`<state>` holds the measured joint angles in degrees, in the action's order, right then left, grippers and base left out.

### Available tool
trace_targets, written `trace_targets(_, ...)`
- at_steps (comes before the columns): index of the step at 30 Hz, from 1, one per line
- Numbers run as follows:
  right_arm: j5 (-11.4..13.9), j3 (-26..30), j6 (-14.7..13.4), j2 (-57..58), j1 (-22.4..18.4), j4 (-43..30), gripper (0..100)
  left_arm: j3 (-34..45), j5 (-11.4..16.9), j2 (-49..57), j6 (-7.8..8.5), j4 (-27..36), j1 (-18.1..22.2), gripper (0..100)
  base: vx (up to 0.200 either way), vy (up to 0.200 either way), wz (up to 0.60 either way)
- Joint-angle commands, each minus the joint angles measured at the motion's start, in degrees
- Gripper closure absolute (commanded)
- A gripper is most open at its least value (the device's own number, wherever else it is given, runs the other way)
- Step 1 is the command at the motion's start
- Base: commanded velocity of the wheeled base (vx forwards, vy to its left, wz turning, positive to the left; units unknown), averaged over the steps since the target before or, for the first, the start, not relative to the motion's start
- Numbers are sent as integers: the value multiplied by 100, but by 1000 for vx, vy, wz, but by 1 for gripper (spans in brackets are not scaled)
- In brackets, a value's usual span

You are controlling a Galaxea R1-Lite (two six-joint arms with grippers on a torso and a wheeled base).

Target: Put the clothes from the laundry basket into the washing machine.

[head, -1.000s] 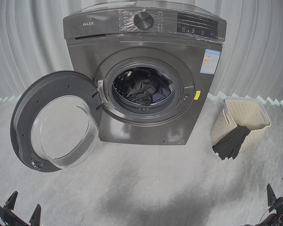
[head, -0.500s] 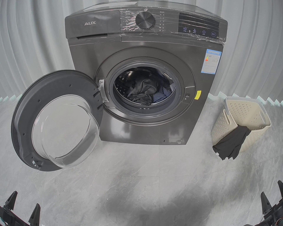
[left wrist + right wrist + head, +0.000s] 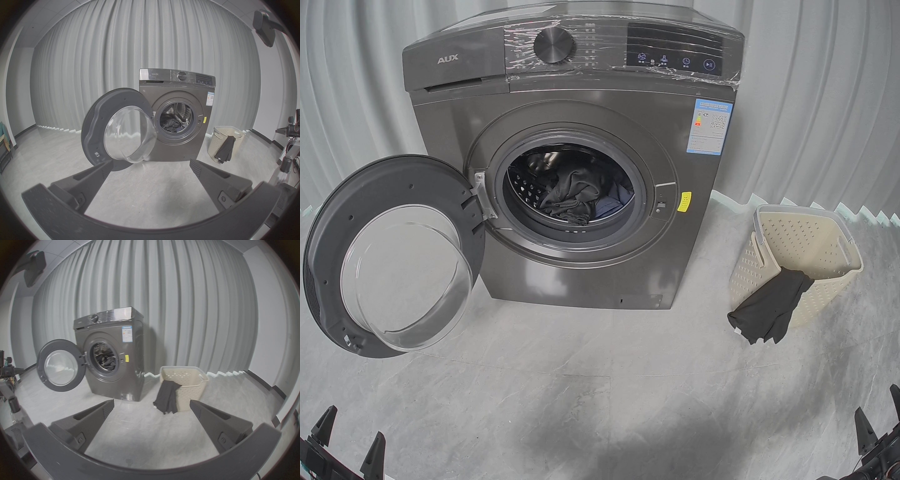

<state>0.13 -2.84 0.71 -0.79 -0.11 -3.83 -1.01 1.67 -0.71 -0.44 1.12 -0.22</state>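
The dark garment (image 3: 769,306) you are after hangs over the near rim of the cream laundry basket (image 3: 749,270). Most of the garment trails down the basket's outer wall, and you cannot tell whether its lower end touches the floor (image 3: 600,400). The basket stands on the floor to the right of the washing machine (image 3: 581,284), near its front corner but not touching it. Inside the drum lies a heap of dark clothes (image 3: 572,190) with a bluish piece showing at its right. The round door (image 3: 381,184) is swung wide to the left, its clear glass bowl facing you. Your left tool (image 3: 355,424) sits low at the near left of the head view. Its two fingers are spread wide with nothing between them, and it is well apart from the machine and the basket. Your right tool (image 3: 876,409) sits low at the near right, likewise wide open and empty, closer to the basket side. The right wrist view gives you the machine's right side panel and the perforated front of the basket, with the garment draped over it. The left wrist view looks straight at the open drum past the door's glass. A pale pleated curtain (image 3: 831,112) hangs behind everything.
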Motion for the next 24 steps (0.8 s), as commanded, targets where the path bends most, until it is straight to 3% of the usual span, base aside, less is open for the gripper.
trace_targets(1,-224,12,-88,35,-7,22,0,66,-9,71,-26,2,-4,0,0,-200,0)
trace_targets(4,-330,20,-123,35,2,75,0,66,0,71,-35,2,-4,0,0,-200,0)
trace_targets(5,-470,38,-150,35,-15,110,0,66,0,71,-35,2,-4,0,0,-200,0)
trace_targets(7,-1042,91,-62,35,-24,207,0,66,-9,71,-35,2,-4,0,0,-200,0)
trace_targets(9,-1103,99,-62,35,2,242,0,66,-9,71,-35,2,-4,0,0,-200,0)
trace_targets(11,-646,108,-71,35,11,242,0,66,0,71,-26,2,-4,0,0,-200,0)
trace_targets(12,-40,179,-150,62,20,181,0,66,0,71,-18,2,-4,0,0,-200,0)
trace_targets(13,154,223,-132,44,20,207,0,66,0,71,0,2,-4,0,0,-200,0)
trace_targets(16,-13,240,-62,44,2,269,0,66,0,71,-9,2,-4,0,0,-200,0)
trace_targets(24,-40,249,-88,53,11,295,0,66,0,71,0,2,-4,0,0,-200,0)
